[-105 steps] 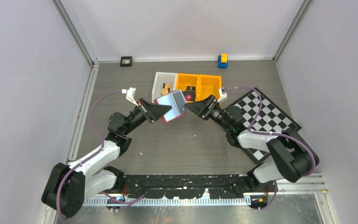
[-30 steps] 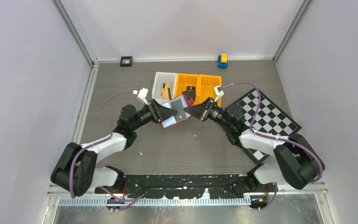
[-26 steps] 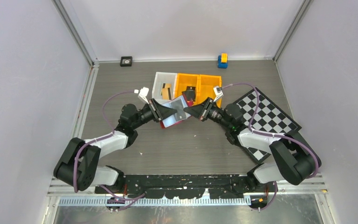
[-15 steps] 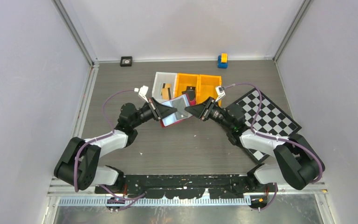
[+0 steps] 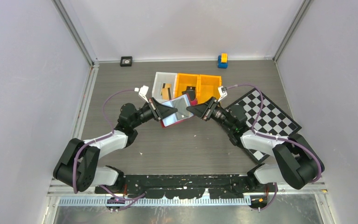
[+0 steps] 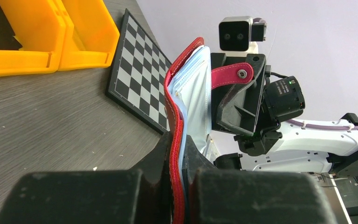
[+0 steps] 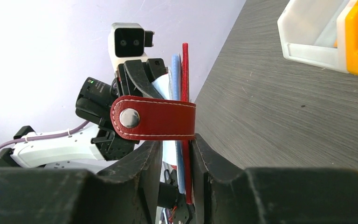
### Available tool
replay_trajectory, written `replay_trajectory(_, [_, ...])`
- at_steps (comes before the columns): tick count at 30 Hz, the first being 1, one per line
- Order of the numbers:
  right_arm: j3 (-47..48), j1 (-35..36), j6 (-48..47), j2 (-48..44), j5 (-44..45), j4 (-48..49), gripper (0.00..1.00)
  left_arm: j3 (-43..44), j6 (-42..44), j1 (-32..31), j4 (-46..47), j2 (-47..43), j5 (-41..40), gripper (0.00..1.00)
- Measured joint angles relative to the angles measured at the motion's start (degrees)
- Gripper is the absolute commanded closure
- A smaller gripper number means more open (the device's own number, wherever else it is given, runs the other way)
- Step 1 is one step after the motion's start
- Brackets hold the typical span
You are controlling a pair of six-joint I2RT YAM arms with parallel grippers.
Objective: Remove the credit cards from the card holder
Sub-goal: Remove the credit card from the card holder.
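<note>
The red card holder [image 5: 177, 110] hangs in the air between both arms, its pale blue sleeves facing up. My left gripper [image 5: 167, 112] is shut on its left edge; in the left wrist view the fingers [image 6: 179, 151] pinch the red cover and sleeves [image 6: 186, 93]. My right gripper [image 5: 189, 110] straddles the opposite edge with its jaws apart. In the right wrist view the red cover [image 7: 185, 140] rests against one finger, a gap shows on the other side of the gripper [image 7: 176, 154], and the snap tab [image 7: 154, 118] crosses above. A small tan credit card [image 5: 166, 88] lies in the white bin. Cards inside the sleeves are hidden.
A white bin [image 5: 160, 80] and two orange bins [image 5: 187, 80] [image 5: 209, 84] stand just behind the holder. A chequered board [image 5: 268, 116] lies under the right arm. A blue and yellow block [image 5: 222, 60] and a small black object [image 5: 126, 60] sit by the back wall.
My left gripper has closed on the holder's left edge. My right gripper has partly closed its jaws around the other edge. The holder has levelled slightly.
</note>
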Motion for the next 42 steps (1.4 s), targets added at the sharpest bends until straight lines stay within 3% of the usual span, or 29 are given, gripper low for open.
replay_trajectory(4, [-0.26,-0.76,1.07,0.0,-0.52,1.09,0.81,0.04,-0.04,0.0,0.02,0.0,0.0,1.0])
replay_trajectory(5, [-0.48,-1.31,1.62,0.0,-0.7,1.31,0.89,0.26,-0.15,0.0,0.2,-0.11,0.28,1.0])
replay_trajectory(10, [-0.5,-1.51,2.01,1.07,-1.33,2.03,0.95,0.26,-0.39,0.02,0.13,-0.09,0.37,1.0])
replay_trajectory(17, [0.35,-1.55,0.96,1.49,-2.62,0.87,0.95,0.28,-1.86,0.42,0.2,-0.09,1.46,1.0])
replay_trajectory(25, [4.96,-0.76,-6.29,-0.57,-1.44,-9.38,0.87,1.27,-4.92,1.62,2.6,1.22,3.39,1.0])
replay_trajectory(33, [5.22,-0.83,-6.71,-0.42,-1.95,-9.2,0.72,1.29,-11.17,2.45,11.89,5.16,6.78,1.0])
replay_trajectory(36, [5.4,-0.92,-5.95,0.39,-3.06,-6.86,0.71,1.29,-12.55,2.89,14.34,5.53,7.72,1.0])
replay_trajectory(42, [5.46,-1.18,-4.55,1.46,-4.28,-4.66,0.62,2.19,-11.41,3.5,11.26,5.51,8.39,1.0])
